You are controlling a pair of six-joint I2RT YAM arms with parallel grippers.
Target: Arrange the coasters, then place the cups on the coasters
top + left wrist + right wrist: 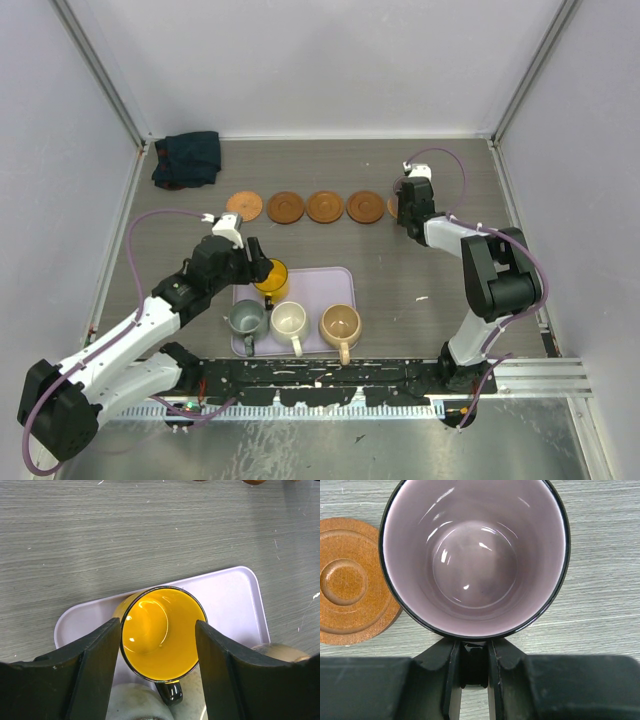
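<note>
Mauve cup (475, 555) handle pinched, right wrist only

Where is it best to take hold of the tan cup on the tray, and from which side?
The tan cup stands upright, its handle pointing to the near edge, free of the white cup. So probably grip the handle, jaws coming from above.

We find no writing, label, brand mark, number or sign that we can read in any view. There is none on the glossy yellow mug (160, 630), the translucent mauve-purple mug (475, 555), the ringed brown-orange round coasters (324, 206) or the lavender rectangular tray (325, 285).
</note>
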